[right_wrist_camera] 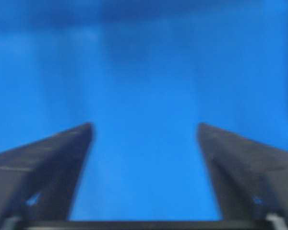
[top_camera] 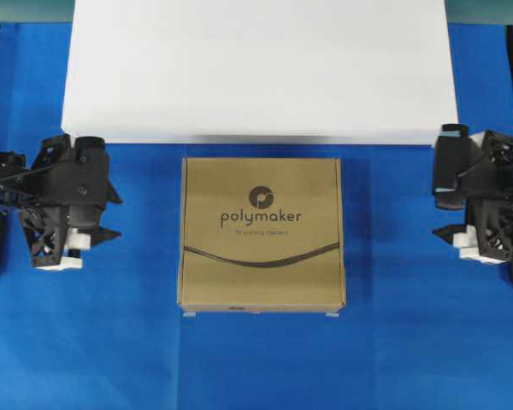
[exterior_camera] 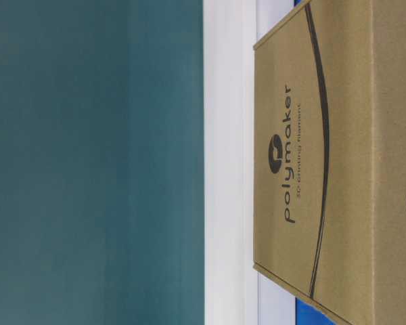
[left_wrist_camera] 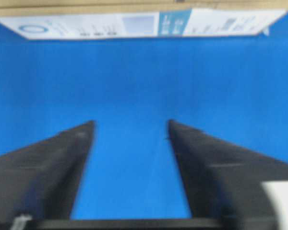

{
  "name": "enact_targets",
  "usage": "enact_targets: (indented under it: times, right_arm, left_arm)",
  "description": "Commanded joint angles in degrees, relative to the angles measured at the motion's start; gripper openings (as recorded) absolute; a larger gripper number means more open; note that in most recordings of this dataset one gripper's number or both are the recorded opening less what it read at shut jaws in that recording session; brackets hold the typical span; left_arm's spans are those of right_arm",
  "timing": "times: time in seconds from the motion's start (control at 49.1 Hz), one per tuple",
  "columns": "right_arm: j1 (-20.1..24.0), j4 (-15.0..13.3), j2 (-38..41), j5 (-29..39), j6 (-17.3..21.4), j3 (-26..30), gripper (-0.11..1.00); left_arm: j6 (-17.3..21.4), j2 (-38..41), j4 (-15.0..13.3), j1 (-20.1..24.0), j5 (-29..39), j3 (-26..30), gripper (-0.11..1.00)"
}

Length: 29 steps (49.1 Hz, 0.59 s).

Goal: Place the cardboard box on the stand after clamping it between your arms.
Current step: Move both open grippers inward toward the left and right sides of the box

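The brown cardboard box (top_camera: 262,232) with the dark "polymaker" logo lies flat on the blue cloth, just in front of the white stand (top_camera: 261,73). My left gripper (top_camera: 113,215) is left of the box, apart from it, and points at it. Its jaws (left_wrist_camera: 130,123) stand open over bare cloth, with the box's labelled side (left_wrist_camera: 134,21) ahead. My right gripper (top_camera: 438,213) is right of the box, also apart from it. Its jaws (right_wrist_camera: 145,124) stand open and hold nothing. The table-level view shows the box (exterior_camera: 338,162) close up against the stand (exterior_camera: 223,162).
Blue cloth (top_camera: 256,359) covers the table around the box and between it and each gripper. The stand spans nearly the whole back of the table. A teal wall (exterior_camera: 95,162) stands behind.
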<state>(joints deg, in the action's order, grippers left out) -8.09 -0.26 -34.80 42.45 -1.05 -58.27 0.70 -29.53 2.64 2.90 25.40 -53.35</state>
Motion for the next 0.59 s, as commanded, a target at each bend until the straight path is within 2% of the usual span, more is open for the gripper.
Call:
enact_targets:
  times: [0.0, 0.061, 0.122, 0.367, 0.57]
  right_arm:
    - [-0.18, -0.09, 1.05, -0.62, -0.7, 0.62, 1.0]
    - [-0.18, -0.09, 2.02, -1.14, -0.79, 0.62, 0.99]
    - [-0.18, 0.0, 2.99, -1.76, -0.7, 0.62, 0.99]
    - [-0.09, 0.53, 9.32, -9.23, -0.35, 0.97, 0.99]
    - [0.62, 0.7, 18.11, -15.03, -0.35, 3.96, 0.99]
  left_arm:
    - [-1.49, 1.05, 0.18, -0.26, -3.08, -0.18, 0.69]
    - [-3.08, 2.2, 0.18, -0.26, -4.75, -0.53, 0.83]
    - [-3.6, 3.43, 0.18, -0.44, -6.15, -0.62, 0.89]
    - [-3.6, 11.16, 0.18, -0.44, -11.16, 0.09, 0.88]
    - [-3.34, 16.7, 0.18, -0.09, -13.18, 1.85, 0.88]
